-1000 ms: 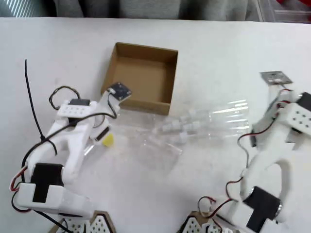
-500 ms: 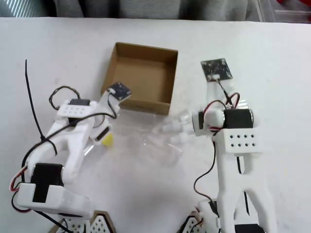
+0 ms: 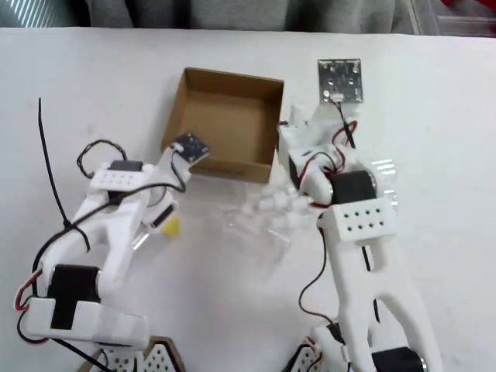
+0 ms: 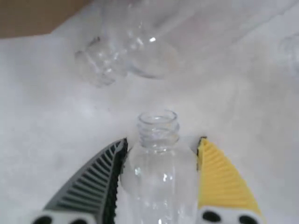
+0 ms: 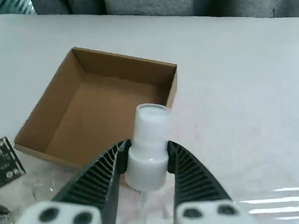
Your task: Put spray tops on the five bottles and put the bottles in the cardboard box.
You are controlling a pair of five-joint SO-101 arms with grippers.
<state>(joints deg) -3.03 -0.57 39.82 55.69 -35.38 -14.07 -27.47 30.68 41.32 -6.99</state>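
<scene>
- On the counter, on the near side of the cardboard box, the left end effector is clamped on a clear bottle. The grey and yellow jaws press its shoulders, and the threaded neck stands free beyond the tips
- That bottle carries no top; its mouth is open. Its tilt against the counter cannot be told
- Just beside the box wall nearest the right arm, the right end effector is closed on a white spray top, gripped at the collar with the head above the jaws. A thin dip tube seems to hang below, not clearly seen
- The box is open, with nothing inside it in the high and right wrist views
- More clear bottles lie on their sides between the two arms, with loose white spray tops among them. Their number cannot be told
- Step in hand, as judged: fitting a top to a bottle, with one part held in each arm and the two well apart. No bottle is seen capped or boxed, so the task stands near its start
- Next move, as judged: carry the top across to the held bottle, line the tube with the open mouth, seat the collar on the threads and fasten it while the left arm holds firm
- Risk noted: the tube may miss the narrow mouth, or the smooth bottle may turn in the jaws
</scene>
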